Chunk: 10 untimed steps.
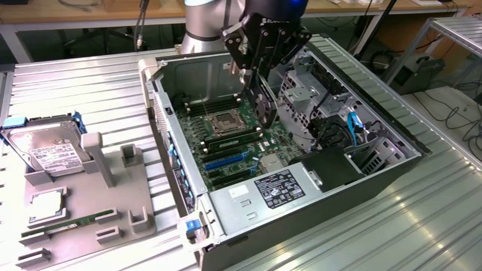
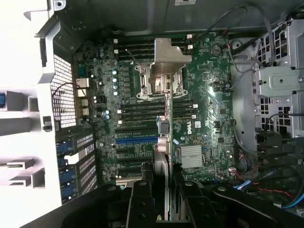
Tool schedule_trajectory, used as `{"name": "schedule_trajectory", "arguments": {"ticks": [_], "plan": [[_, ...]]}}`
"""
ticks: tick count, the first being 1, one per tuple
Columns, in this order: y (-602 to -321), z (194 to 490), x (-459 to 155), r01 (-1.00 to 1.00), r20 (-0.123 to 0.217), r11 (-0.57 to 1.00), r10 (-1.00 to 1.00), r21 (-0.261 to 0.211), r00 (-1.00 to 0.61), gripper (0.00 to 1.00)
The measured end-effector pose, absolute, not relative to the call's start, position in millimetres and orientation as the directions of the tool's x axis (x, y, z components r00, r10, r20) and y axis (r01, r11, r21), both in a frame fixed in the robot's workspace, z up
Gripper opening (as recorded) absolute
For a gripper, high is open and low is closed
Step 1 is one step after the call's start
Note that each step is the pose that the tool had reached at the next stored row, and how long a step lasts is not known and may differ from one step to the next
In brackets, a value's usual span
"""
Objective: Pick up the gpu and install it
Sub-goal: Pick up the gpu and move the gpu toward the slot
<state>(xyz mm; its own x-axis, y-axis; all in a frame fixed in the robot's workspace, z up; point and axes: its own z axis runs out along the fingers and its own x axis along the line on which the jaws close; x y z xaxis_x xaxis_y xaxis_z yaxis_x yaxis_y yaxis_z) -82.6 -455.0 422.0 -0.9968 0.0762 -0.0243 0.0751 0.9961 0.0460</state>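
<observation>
The open computer case (image 1: pixel 301 231) sits under my claw (image 1: pixel 251 69), its motherboard (image 1: pixel 280 141) straight below the fingertips. The claw is closed about halfway and pinches the gpu (image 1: pixel 263 107) between its fingers (image 2: pixel 142 194), so the thin dark card hangs edge-down from the claw, above the board. In the wrist view the card's silver bracket (image 2: pixel 168 54) lines up over the CPU socket (image 2: pixel 146 86), ahead of the claw.

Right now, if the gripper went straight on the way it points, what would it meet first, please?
The gripper, shut on the gpu, points down into the open case. The card's lower end would likely reach the motherboard first, near the CPU socket, though depth is unclear.
</observation>
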Motion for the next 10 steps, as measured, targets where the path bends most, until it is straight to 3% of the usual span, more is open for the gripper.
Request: {"name": "schedule_trajectory", "arguments": {"ticks": [10], "plan": [[-455.0,421.7,-76.7,0.075,-0.024,0.996,0.076,0.046,-0.997,0.26]]}}
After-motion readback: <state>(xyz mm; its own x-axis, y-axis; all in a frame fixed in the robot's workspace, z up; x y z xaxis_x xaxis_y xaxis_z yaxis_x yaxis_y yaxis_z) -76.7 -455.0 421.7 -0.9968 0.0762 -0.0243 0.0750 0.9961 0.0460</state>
